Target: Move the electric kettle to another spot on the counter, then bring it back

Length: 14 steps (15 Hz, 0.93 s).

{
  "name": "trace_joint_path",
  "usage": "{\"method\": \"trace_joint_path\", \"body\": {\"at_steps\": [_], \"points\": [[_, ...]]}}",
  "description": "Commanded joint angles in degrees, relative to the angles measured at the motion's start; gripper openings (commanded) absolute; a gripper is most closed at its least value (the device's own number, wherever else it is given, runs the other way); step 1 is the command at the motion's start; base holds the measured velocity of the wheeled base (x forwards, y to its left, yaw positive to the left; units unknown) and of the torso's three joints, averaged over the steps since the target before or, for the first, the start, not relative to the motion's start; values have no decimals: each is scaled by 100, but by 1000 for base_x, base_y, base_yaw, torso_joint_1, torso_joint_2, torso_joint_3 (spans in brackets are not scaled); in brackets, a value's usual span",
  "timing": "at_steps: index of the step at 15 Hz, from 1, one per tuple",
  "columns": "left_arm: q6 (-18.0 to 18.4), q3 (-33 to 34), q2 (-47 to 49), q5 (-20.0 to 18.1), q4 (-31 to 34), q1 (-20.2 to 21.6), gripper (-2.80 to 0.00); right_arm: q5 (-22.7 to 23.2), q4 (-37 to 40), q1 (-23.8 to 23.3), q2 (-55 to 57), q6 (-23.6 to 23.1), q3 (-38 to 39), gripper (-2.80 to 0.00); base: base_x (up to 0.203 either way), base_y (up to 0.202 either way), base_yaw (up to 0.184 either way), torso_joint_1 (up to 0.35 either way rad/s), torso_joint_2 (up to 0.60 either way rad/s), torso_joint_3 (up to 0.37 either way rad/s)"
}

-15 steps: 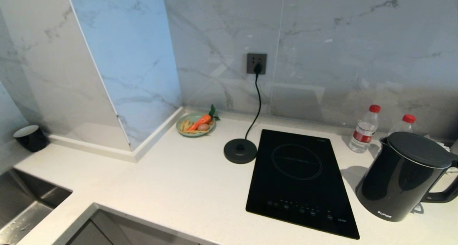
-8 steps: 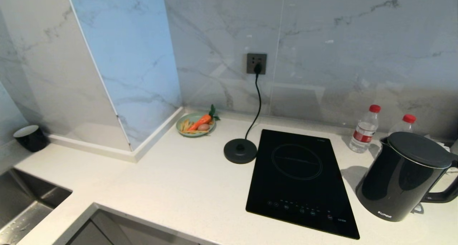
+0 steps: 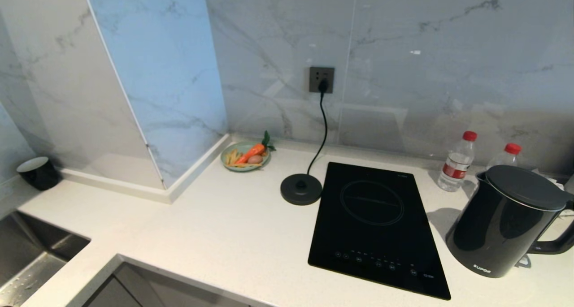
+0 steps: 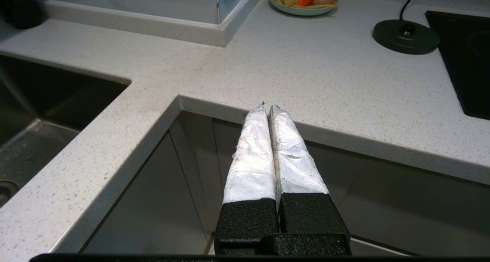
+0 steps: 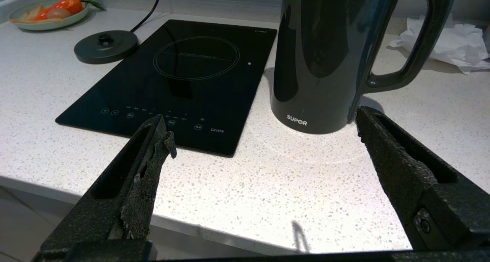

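The electric kettle (image 3: 506, 222), glossy black with a flat lid and white SUPOR lettering, stands upright on the white speckled counter (image 3: 224, 235) at the right, just right of the cooktop. Its loop handle (image 5: 415, 40) points right. My right gripper (image 5: 260, 120) is open and empty, held short of the kettle (image 5: 325, 59) over the counter's front edge (image 5: 214, 231), apart from it. My left gripper (image 4: 267, 107) is shut on nothing, its white-wrapped fingers (image 4: 252, 155) hanging in front of the counter edge (image 4: 344, 135). Neither arm shows in the head view.
A black glass cooktop (image 3: 374, 222) lies mid-counter, with the kettle's round base disc (image 3: 301, 189) and cord to its left. A green plate of food (image 3: 245, 156) sits at the back, two water bottles (image 3: 457, 162) behind the kettle, crumpled paper (image 5: 451, 44) beside it, a sink (image 3: 27, 257) and black cup (image 3: 38, 172) far left.
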Motion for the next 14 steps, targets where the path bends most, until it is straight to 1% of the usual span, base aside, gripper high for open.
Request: {"method": "trace_joint_path", "body": {"at_steps": [1,14], "points": [[0,-2,-2,2,1,1,-280,0,-10,0,-9,2,0,0,0,0,0,0,0,0],[8,-2,7,-7,10,1,-280,-34,-106,0,0,81,26,0,0,0,0,0,0,0]]}}
